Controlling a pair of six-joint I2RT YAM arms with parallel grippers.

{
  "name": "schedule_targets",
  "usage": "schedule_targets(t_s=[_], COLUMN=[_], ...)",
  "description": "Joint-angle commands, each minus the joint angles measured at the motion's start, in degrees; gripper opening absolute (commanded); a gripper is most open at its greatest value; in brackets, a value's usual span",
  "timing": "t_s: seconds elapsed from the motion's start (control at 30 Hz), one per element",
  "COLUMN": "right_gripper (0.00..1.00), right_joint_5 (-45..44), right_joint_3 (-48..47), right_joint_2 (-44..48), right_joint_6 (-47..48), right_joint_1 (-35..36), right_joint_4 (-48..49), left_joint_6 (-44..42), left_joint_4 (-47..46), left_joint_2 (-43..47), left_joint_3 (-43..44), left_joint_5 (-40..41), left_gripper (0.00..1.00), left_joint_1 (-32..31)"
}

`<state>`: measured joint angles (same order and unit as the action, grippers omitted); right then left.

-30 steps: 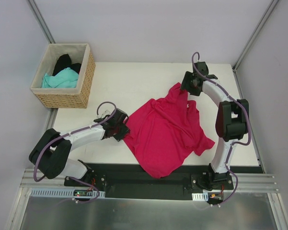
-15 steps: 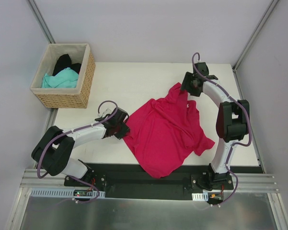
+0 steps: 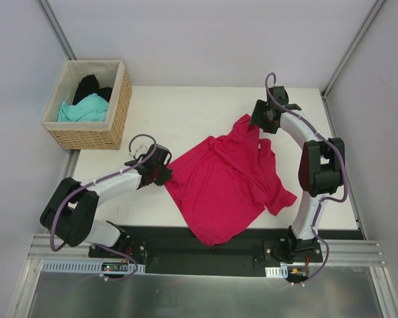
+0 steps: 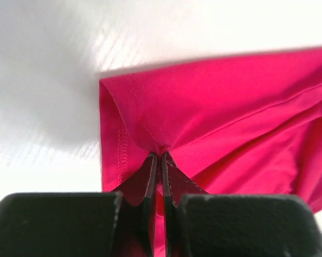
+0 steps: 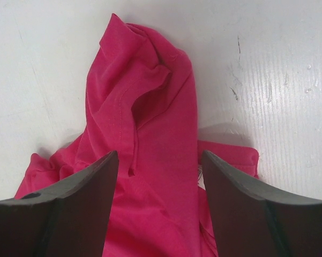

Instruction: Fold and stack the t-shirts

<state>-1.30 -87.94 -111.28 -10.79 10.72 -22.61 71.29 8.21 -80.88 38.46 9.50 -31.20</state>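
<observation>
A crimson-pink t-shirt lies crumpled across the middle of the table, its near part hanging over the front edge. My left gripper is shut on the shirt's left hem, pinching a fold of cloth between its fingertips. My right gripper stands open over the shirt's far corner, its fingers on either side of a bunched ridge of cloth. A teal t-shirt and a black t-shirt lie in the basket.
A woven wicker basket with pale lining stands on the table's far left corner. Bare white tabletop lies behind and left of the pink shirt. Metal frame posts rise at the back corners.
My left gripper has closed on the shirt's left hem and drawn it a little to the left. The right arm has not moved.
</observation>
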Motion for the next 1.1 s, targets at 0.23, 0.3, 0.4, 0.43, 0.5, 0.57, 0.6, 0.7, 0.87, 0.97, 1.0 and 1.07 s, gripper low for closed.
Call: schedule_targets(t_s=[0.23,0.3,0.4,0.43,0.5,0.57,0.6,0.7,0.87,0.97,1.0,1.07], right_gripper=[0.66,0.66,0.67,0.67,0.68,0.68,0.68,0.67,0.66,0.65,0.65,0.64], right_joint_5=[0.77,0.16,-1.07,-1.25,-0.81,-0.28,0.15,2.34,3.67,4.46,4.29,3.16], right_joint_3=[9.60,12.34,16.48,17.18,17.10,16.49,16.49,16.92,19.12,23.07,25.08,26.85], right_joint_2=[9.05,12.74,18.02,18.99,20.93,21.28,20.76,18.22,15.13,16.01,16.45,17.50], right_joint_6=[1.56,0.69,-0.29,-0.72,-0.90,-1.08,-0.99,-0.03,1.65,0.95,0.86,0.94], right_joint_1=[0.70,1.05,1.14,1.14,1.15,1.14,1.23,1.84,4.39,4.75,4.92,5.01], right_joint_4=[-2.00,-1.91,-2.43,-2.70,-4.18,-5.42,-5.25,-3.76,-3.93,-3.23,-3.14,-3.58], left_joint_6=[-14.58,-18.09,-21.00,-21.80,-24.26,-26.88,-27.42,-30.15,-31.56,-31.56,-31.65,-32.43], left_joint_4=[-0.03,-1.95,-3.02,-3.37,-3.90,-4.51,-4.78,-5.66,-6.18,-6.71,-7.06,-7.24], left_joint_2=[12.06,11.89,11.54,11.71,11.71,11.01,10.75,7.50,0.74,-1.46,-1.99,-3.84], left_joint_3=[-6.81,-7.25,-6.73,-6.64,-6.20,-5.85,-5.33,-3.23,0.74,2.41,3.46,4.95], left_joint_5=[-4.31,-6.67,-9.40,-9.41,-11.69,-14.76,-15.55,-20.82,-23.91,-23.65,-23.65,-24.08], left_gripper=[0.00,0.00,0.00,0.00,0.00,0.00,0.00,0.00,0.00,0.00,0.00,0.00], left_joint_1=[15.54,18.44,24.68,27.92,30.83,35.65,36.99,39.90,39.90,39.90,39.81,39.55])
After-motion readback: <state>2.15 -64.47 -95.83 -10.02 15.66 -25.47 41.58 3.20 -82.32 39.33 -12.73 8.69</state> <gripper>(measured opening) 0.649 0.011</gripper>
